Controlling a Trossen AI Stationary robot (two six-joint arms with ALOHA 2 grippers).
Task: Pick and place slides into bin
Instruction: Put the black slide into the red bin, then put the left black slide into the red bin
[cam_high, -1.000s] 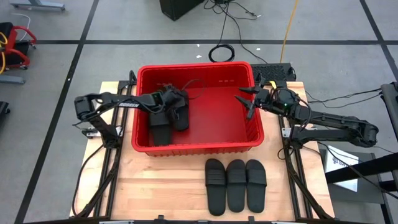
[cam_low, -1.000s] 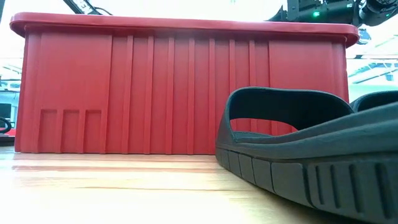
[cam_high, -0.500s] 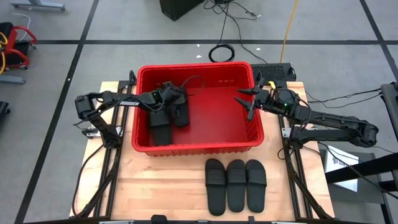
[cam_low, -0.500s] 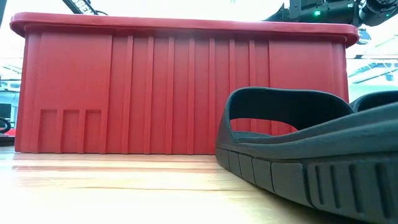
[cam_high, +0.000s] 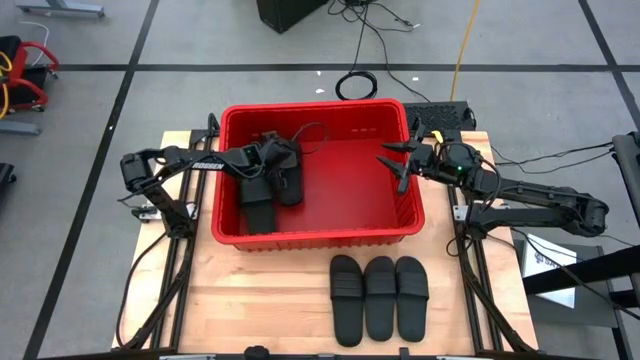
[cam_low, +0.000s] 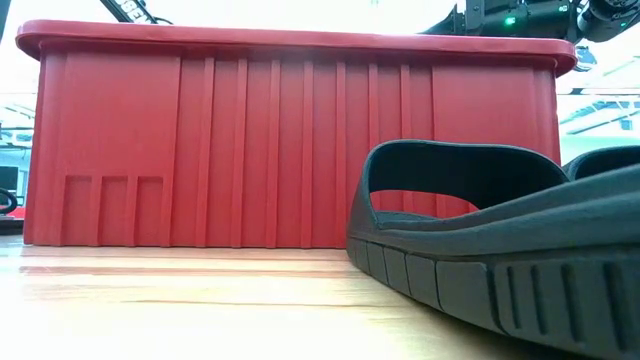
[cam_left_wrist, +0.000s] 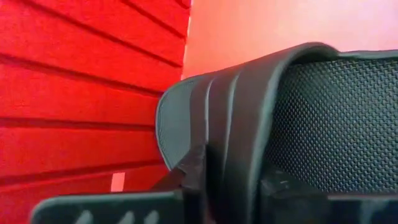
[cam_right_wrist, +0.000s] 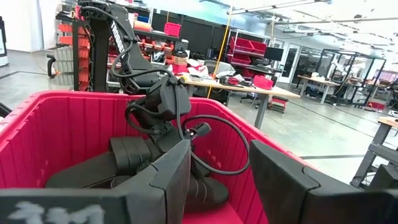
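The red bin (cam_high: 315, 108) stands mid-table and fills the low view (cam_low: 250, 150). My left gripper (cam_high: 278, 172) is down inside the bin's left half, shut on a black slide (cam_high: 291, 187). Another slide (cam_high: 257, 205) lies beside it on the bin floor. Both also show in the right wrist view (cam_right_wrist: 106, 168). My right gripper (cam_high: 395, 163) is open and empty above the bin's right rim. Three slides (cam_high: 380, 297) lie side by side, soles down, on the table near the front edge. The nearest one shows close up in the low view (cam_low: 470, 200). My left gripper (cam_left_wrist: 221, 193) pinches the ribbed strap's edge (cam_left_wrist: 214, 155) of the slide between its two fingers. The fingers come from above, slanting down into the bin. The slide sits low in the bin next to the other slide; I cannot tell whether it is lifted off the floor.
The bin's right half (cam_high: 360, 190) shows bare red floor. Bare wood (cam_high: 260, 300) lies left of the three slides. Cables (cam_high: 355, 85) and floor tiles lie beyond the far edge. A workshop with shelves and tables shows behind the bin in the right wrist view.
My left gripper has shifted slightly toward the table's far edge inside the bin, still shut on the slide, which has gone a little that way with it. My right gripper has kept still.
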